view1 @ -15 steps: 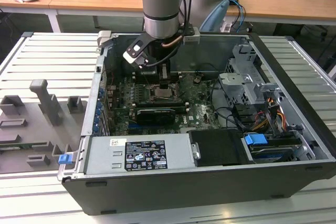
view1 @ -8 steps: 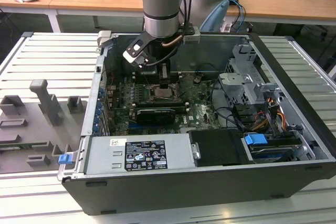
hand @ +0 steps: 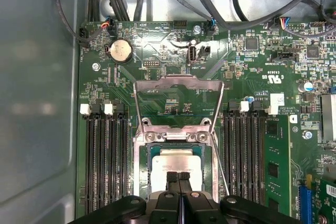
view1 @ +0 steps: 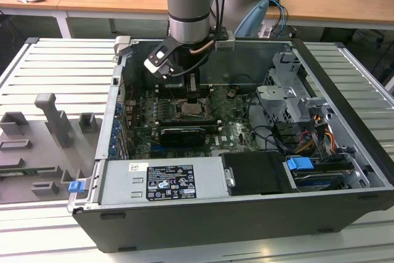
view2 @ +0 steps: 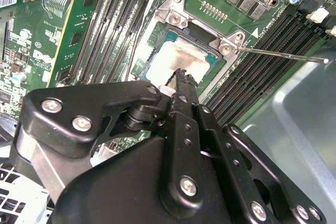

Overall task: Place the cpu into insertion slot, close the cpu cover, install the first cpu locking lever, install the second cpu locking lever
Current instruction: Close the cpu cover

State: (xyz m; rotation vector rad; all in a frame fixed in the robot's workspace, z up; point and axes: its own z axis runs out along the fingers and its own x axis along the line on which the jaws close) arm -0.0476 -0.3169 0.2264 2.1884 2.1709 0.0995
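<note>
End effector (hand: pixel 177 178): fingers pressed together, pinching nothing.
Cpu (hand: pixel 176 157): lying in insertion slot (hand: pixel 154 156), directly under the fingertips.
Cpu cover (hand: pixel 178 80): swung open, just beyond the tips.
Risk: downward pressure could shift the chip and bend socket pins.

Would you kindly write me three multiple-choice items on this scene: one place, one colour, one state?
1. Where is the cpu? A in the insertion slot; B on the black card; C on the desk.
2. What colour is the circuit board? A blue; B green; C red.
3. The cpu cover is: A shut over the chip; B swung open; C missing.
Answers: 1 A, its pale face lies within the socket rim beneath the hand. 2 B, green shows all around the socket. 3 B, its frame stands back, leaving the chip bare.
</note>
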